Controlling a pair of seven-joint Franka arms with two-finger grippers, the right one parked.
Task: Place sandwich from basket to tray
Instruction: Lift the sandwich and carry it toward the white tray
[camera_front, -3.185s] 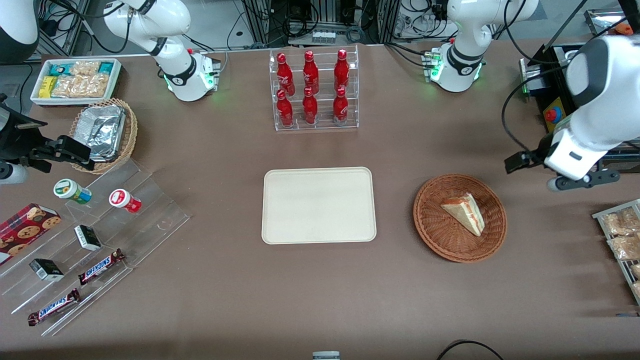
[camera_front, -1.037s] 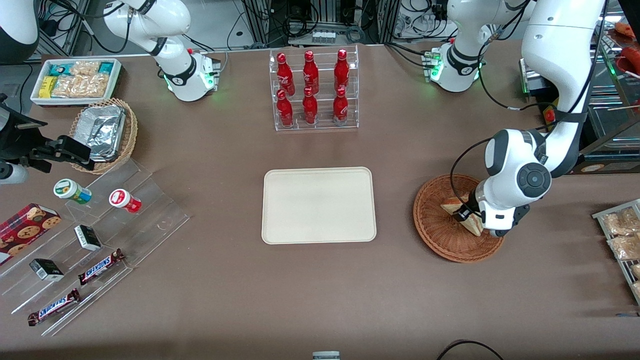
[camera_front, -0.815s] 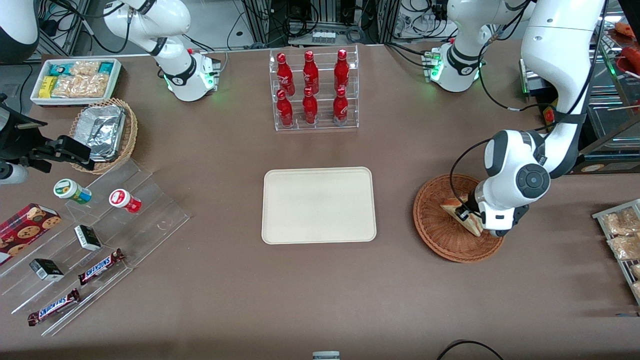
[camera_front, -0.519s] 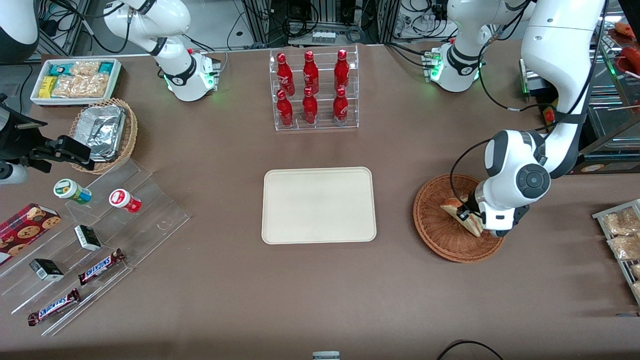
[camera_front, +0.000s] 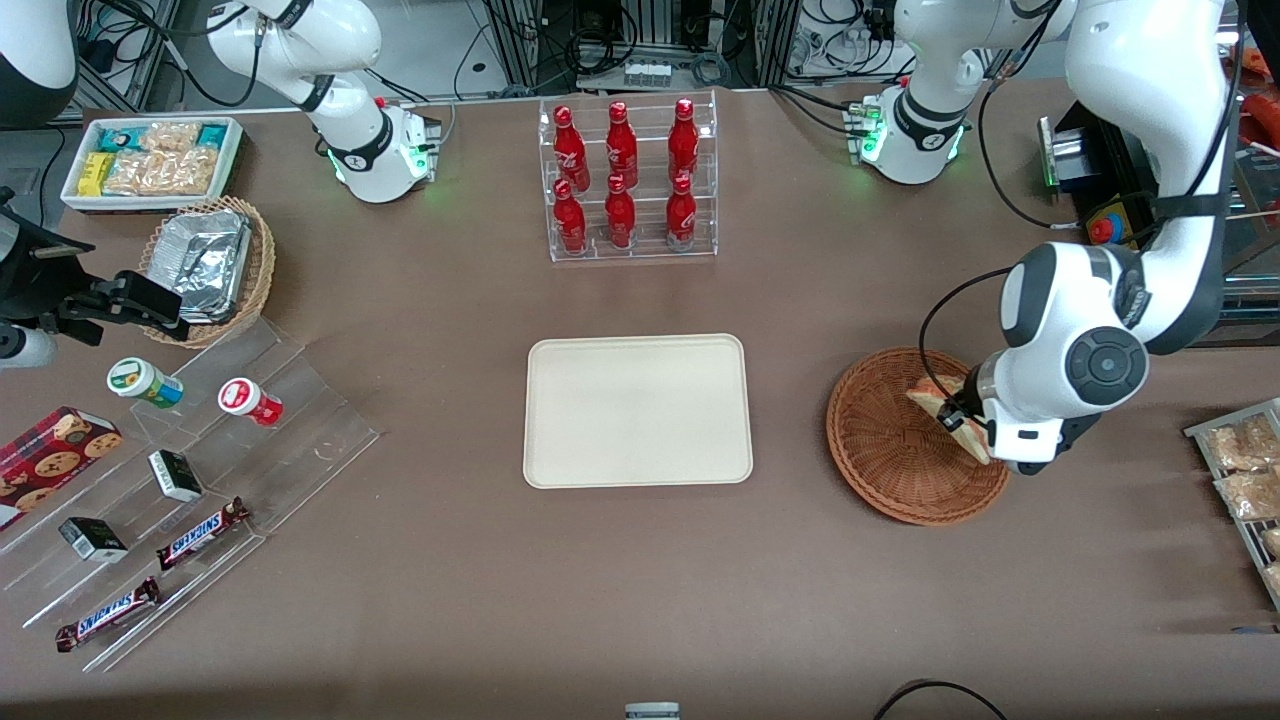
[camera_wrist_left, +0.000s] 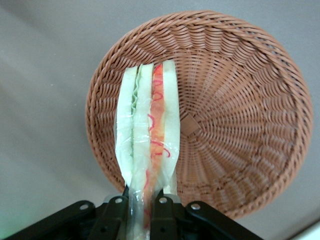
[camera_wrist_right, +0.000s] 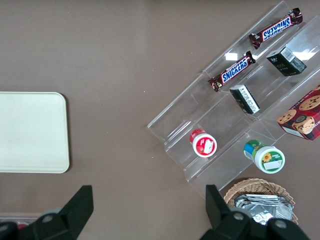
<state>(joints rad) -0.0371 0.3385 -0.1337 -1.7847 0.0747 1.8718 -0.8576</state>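
The sandwich (camera_front: 928, 394), a white-bread wedge with red-orange and pale green layers in clear wrap, hangs just above the reddish-brown wicker basket (camera_front: 888, 462). My left gripper (camera_front: 962, 422) is shut on its wide end, and the point of the wedge sticks out past the fingers. In the left wrist view the sandwich (camera_wrist_left: 148, 125) runs out from between the black fingers (camera_wrist_left: 116, 212) of the gripper (camera_wrist_left: 141, 202), with the bare basket (camera_wrist_left: 240, 125) under it. The cream-white tray (camera_front: 638, 410) lies flat mid-table, toward the parked arm from the basket, with nothing on it; the right wrist view shows the tray's (camera_wrist_right: 30, 131) corner.
A clear rack of red bottles (camera_front: 625, 180) stands farther from the front camera than the tray. A wire rack of snack packets (camera_front: 1245, 480) sits at the working arm's end. At the parked arm's end are a stepped acrylic stand (camera_front: 250, 440), a tan foil-tray basket (camera_front: 205, 265) and a white snack bin (camera_front: 150, 160).
My left arm came down from the table's end onto the sandwich and closed on it. In the last half second it has risen, lifting the sandwich off the basket floor.
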